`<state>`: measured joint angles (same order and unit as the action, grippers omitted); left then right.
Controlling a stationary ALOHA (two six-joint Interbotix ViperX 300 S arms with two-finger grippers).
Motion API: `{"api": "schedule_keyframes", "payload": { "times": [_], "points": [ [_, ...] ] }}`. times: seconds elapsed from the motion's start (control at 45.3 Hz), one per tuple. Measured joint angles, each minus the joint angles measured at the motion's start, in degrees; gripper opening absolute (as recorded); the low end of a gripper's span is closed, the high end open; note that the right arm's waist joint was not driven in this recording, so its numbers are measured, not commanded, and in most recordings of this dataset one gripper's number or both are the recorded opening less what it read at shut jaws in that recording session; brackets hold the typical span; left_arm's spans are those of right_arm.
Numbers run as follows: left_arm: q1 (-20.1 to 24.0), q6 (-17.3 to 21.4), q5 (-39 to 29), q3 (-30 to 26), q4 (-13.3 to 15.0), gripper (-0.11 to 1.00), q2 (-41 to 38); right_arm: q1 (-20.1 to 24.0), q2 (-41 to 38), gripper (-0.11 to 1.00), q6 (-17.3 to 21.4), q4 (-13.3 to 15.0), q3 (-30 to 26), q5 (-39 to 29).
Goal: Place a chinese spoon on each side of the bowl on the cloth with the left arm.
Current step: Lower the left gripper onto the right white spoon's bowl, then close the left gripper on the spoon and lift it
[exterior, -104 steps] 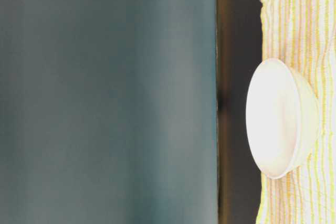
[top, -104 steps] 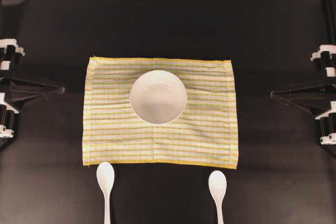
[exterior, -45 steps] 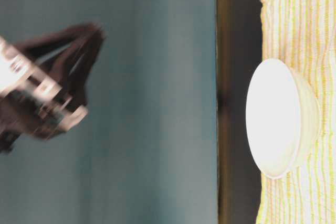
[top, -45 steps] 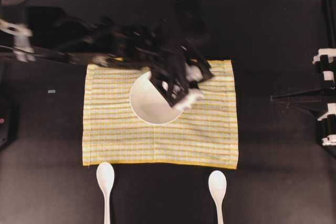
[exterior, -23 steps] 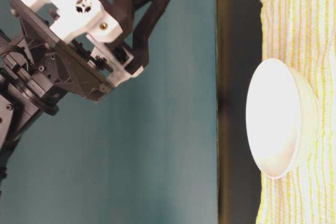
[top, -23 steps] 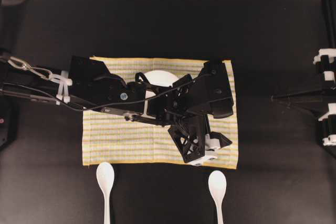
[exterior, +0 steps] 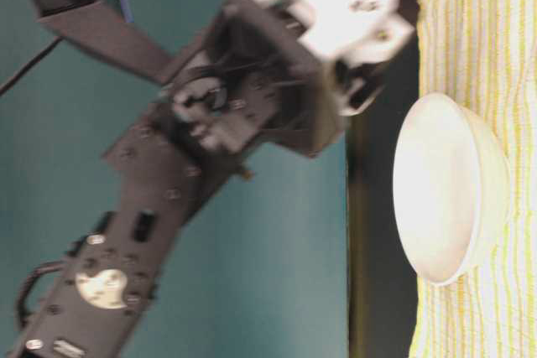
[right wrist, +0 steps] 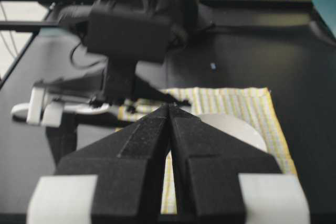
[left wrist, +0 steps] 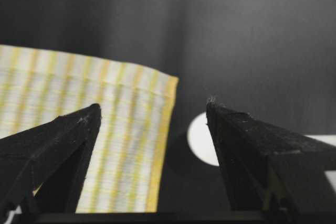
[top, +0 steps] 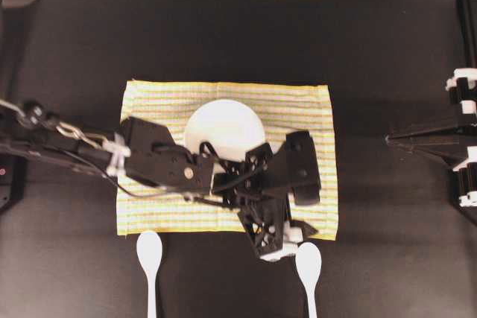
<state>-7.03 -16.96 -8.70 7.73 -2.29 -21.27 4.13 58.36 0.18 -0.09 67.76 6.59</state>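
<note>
A black worktop (top: 387, 50) is seen from overhead, with a yellow-striped cloth (top: 156, 102) spread flat at its centre and a white ceramic bowl (top: 223, 124) set on the cloth's far half. At the left, one white Chinese spoon (top: 150, 251) is laid on the bare worktop just below the cloth's near-left corner, clear of the arm. The left arm (top: 156, 161) is stretched across the cloth from the left edge, partly covering the bowl's near rim. Its gripper (top: 274, 247) is held over the cloth's near hem with the jaws spread wide and nothing between them; in the left wrist view the cloth's corner and part of a spoon's bowl are framed between the two black fingers (left wrist: 58, 145). A second white spoon (top: 308, 262) is laid just on the near side of that gripper, below the cloth's near-right corner. At the far right, the right gripper (right wrist: 169, 109) is parked at the worktop's edge, well apart from the cloth, its jaws pressed together.
</note>
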Motion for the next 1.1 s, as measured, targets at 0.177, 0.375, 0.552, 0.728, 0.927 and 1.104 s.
{"api": "schedule_keyframes", "payload": {
  "times": [0.177, 0.375, 0.552, 0.728, 0.927, 1.104],
  "points": [
    [-1.49, -0.62, 1.23, -0.09, -0.09, 0.77, -2.37, 0.0, 0.0, 0.0, 0.09, 0.0, 0.0, -0.09],
    [-2.55, -3.52, 1.67, -0.18, 0.0, 0.77, -4.92, 0.0, 0.09, 0.0, 0.0, 0.0, 0.0, -0.09],
    [-2.55, -4.39, 3.16, -0.26, -0.09, 0.76, -6.42, 0.0, 0.09, 0.0, 0.0, 0.0, 0.09, -0.09],
    [-3.16, -4.83, 4.31, -1.05, -0.09, 0.76, -6.77, 0.0, 0.09, 0.0, 0.0, 0.0, 0.09, -0.44],
    [-4.04, -6.59, 4.39, -2.02, 0.0, 0.76, -8.61, 0.0, 0.09, 0.0, 0.09, 0.0, 0.09, -0.62],
    [-4.13, -6.77, 4.39, -2.11, 0.0, 0.75, -9.14, 0.0, 0.09, 0.0, 0.0, 0.0, 0.09, -0.62]
  ]
}}
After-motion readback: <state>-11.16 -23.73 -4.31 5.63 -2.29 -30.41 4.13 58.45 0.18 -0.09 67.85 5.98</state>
